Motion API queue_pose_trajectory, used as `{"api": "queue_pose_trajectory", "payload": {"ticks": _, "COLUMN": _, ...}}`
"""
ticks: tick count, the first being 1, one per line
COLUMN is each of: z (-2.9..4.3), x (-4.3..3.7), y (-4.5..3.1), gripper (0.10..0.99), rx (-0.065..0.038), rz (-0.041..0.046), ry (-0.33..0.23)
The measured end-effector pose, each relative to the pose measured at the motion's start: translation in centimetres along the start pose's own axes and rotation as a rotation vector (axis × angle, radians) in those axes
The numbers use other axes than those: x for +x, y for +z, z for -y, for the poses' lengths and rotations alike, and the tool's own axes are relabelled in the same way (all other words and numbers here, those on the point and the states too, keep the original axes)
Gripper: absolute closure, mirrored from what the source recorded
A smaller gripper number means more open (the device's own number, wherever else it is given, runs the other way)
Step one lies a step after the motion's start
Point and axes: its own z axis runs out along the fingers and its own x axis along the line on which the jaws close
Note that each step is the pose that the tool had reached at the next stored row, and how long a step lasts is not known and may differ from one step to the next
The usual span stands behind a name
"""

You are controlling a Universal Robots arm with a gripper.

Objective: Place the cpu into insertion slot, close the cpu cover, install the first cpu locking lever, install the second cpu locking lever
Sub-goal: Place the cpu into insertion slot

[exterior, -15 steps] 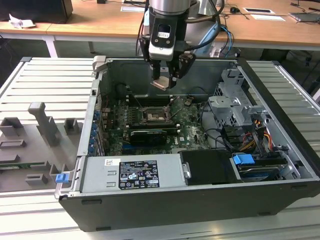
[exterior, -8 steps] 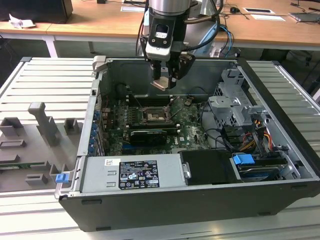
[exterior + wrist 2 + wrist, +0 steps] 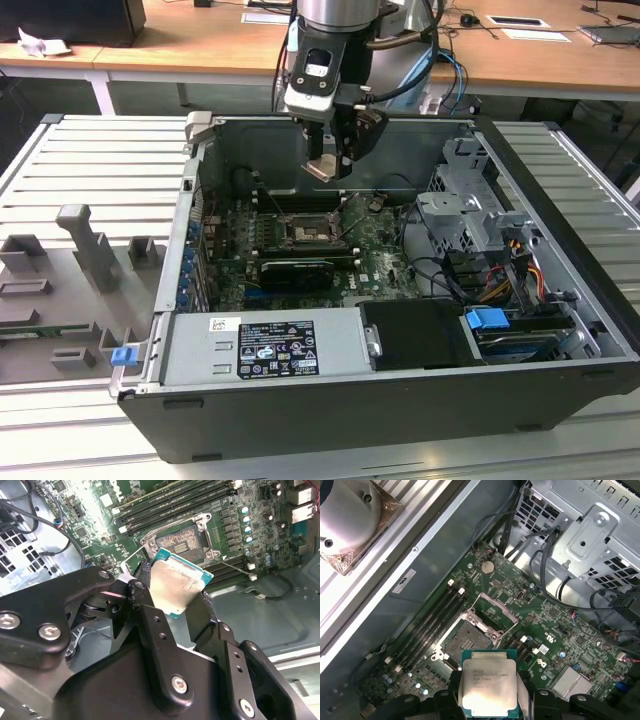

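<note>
Counter [image 3: 100, 165]: ribbed grey metal, running under everything and out to both sides of the exterior view.
Fixture tray [image 3: 70, 290]: at the exterior view's left, a flat grey plate with several grey blocks and posts standing on it.
Blue clip [image 3: 122, 355]: small, at the near corner of the tray, just beside the case.
Computer case [image 3: 185, 255]: lying on its side with the panel off, so you look straight down onto the green board inside.
Power supply [image 3: 262, 345]: grey box with a white label, along the near edge of the case.
Gripper [image 3: 325, 165]: hanging from the arm over the middle of the board, pinching the cpu between its two black fingers [image 3: 145, 587] by opposite edges.
Cpu [image 3: 322, 168]: up in the air, in the gripper and clear of the board. In both wrist views its pale silver top [image 3: 175, 587] [image 3: 487, 685] faces the cameras, with a thin green rim around it.
Socket [image 3: 307, 232]: down on the board below the cpu and apart from it, with its square bed bare [image 3: 466, 641].
Cpu cover [image 3: 482, 624]: the grey frame is swung up from the socket and standing open along one edge.
Lever [image 3: 232, 569]: a thin metal rod lying out to one side of the socket, not latched.
Memory slots [image 3: 432, 625]: long dark rows running just beside the socket.
Drive cage [image 3: 465, 210]: perforated grey metal at the exterior view's right, with dark cables trailing around it.
Blue connector [image 3: 487, 322]: near the front right corner of the case, beside a bundle of coloured wires.
</note>
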Motion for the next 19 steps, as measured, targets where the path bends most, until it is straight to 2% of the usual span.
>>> {"api": "queue_pose_trajectory", "payload": {"ticks": 19, "z": 0.03, "x": 0.00, "y": 0.29, "gripper": 0.561, "rx": -0.002, "rz": 0.0111, "ry": 0.143}}
